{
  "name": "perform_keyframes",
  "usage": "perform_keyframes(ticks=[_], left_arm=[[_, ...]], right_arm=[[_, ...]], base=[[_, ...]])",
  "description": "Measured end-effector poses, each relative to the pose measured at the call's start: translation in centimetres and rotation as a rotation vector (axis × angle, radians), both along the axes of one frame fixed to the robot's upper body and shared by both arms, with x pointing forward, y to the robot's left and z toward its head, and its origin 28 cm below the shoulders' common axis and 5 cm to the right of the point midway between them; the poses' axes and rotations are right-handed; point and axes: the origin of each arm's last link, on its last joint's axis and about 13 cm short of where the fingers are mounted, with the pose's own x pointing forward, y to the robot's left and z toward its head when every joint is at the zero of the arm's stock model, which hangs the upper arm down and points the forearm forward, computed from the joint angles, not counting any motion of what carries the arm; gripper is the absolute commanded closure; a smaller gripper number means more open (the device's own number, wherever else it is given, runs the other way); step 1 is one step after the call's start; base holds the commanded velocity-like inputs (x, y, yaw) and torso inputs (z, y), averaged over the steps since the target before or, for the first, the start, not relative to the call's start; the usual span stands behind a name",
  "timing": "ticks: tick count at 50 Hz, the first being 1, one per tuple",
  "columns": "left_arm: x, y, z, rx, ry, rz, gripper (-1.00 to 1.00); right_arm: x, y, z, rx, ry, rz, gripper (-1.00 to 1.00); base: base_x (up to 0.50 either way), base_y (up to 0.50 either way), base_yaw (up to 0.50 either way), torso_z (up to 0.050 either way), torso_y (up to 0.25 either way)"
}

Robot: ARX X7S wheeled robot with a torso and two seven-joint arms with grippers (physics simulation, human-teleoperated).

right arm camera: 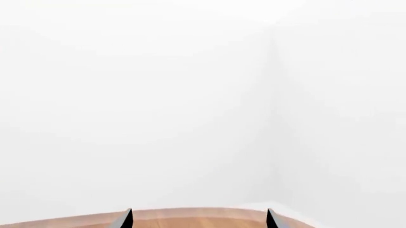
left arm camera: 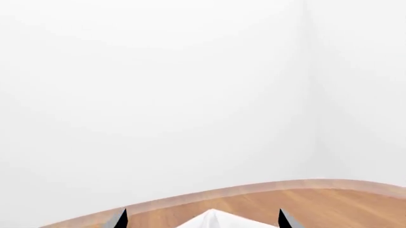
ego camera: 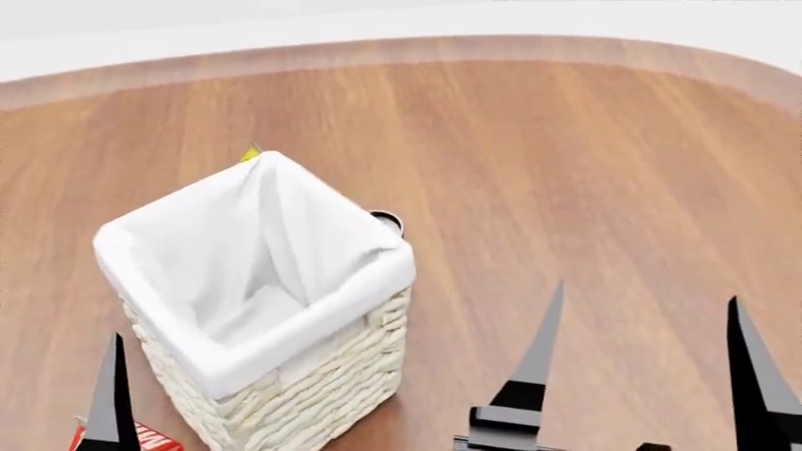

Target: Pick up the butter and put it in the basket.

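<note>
Your butter (ego camera: 150, 436) is only a small red bit with white marks, low in the head view, just beside the one finger (ego camera: 113, 395) of your left gripper that shows there and close to the foot of the basket (ego camera: 319, 385). So little of it shows that you cannot tell which way it points or how its long side runs. The one basket stands tall on the wooden table (ego camera: 564, 160), off to the left of your right gripper (ego camera: 645, 362), with its white cloth folded over the rim. Your right gripper has two dark fingers spread wide apart with nothing between them. In the left wrist view your left gripper (left arm camera: 203, 219) has two tips set wide apart too, with nothing held, and a white corner of the basket cloth sits between them. The right wrist view shows only white walls and a strip of table. Only the head view shows a tiny yellow bit (ego camera: 251, 152) and a dark round thing (ego camera: 387, 221) behind the basket.
</note>
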Motion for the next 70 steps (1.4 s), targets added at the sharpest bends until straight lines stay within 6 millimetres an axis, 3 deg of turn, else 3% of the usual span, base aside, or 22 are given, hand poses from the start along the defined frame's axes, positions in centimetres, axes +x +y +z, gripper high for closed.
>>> perform_keyframes(ticks=[21, 55, 70], left_arm=[[-0.1, 0.0, 0.0, -0.004, 0.009, -0.015, -1.0], [-0.2, -0.3, -0.2, 0.009, 0.015, -0.037, -1.0], [-1.0, -1.8, -0.4, -0.015, 0.055, -0.131, -1.0]], right_arm=[[0.1, 0.1, 0.0, -0.011, 0.009, -0.004, -1.0], [0.1, 0.0, 0.0, -0.014, 0.013, -0.009, -1.0], [-0.2, -0.2, 0.4, -0.007, 0.009, -0.014, -1.0]], base=[[0.0, 0.0, 0.0, 0.049, -0.003], [0.0, 0.0, 0.0, 0.049, -0.124], [0.0, 0.0, 0.0, 0.0, 0.0]])
